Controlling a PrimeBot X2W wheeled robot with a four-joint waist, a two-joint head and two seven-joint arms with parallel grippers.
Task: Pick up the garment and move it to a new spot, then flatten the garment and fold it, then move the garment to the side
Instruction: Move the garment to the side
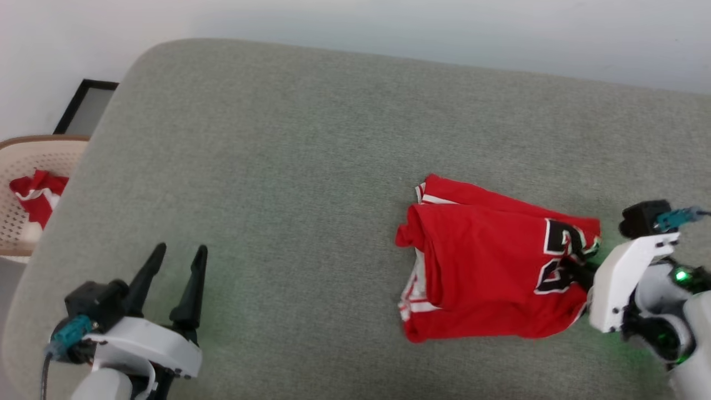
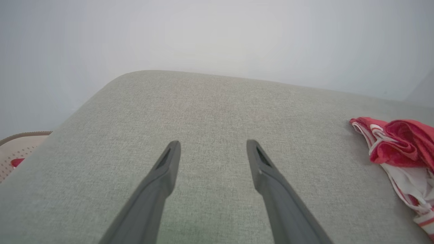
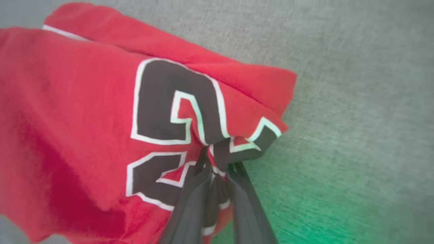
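The garment [image 1: 483, 261] is a red jersey with white striped trim and black, white-outlined numbers, lying folded on the grey cushioned surface [image 1: 289, 166] at right of centre. My right gripper [image 1: 577, 265] is shut on the garment's right edge, pinching the cloth by the numbers; the right wrist view shows both fingers [image 3: 190, 200] clamped on a bunched fold of the garment [image 3: 84, 118]. My left gripper [image 1: 178, 261] hovers open over bare cushion at the lower left, well apart from the jersey. In the left wrist view its fingers [image 2: 166, 173] are spread, and the garment's [image 2: 400, 145] trimmed end lies far right.
A beige perforated basket [image 1: 22, 166] holding another red and white cloth [image 1: 36, 194] stands off the surface's left edge. A dark-framed panel [image 1: 83, 105] leans against the pale wall behind it. The surface's rounded far-left corner [image 1: 150, 61] drops away.
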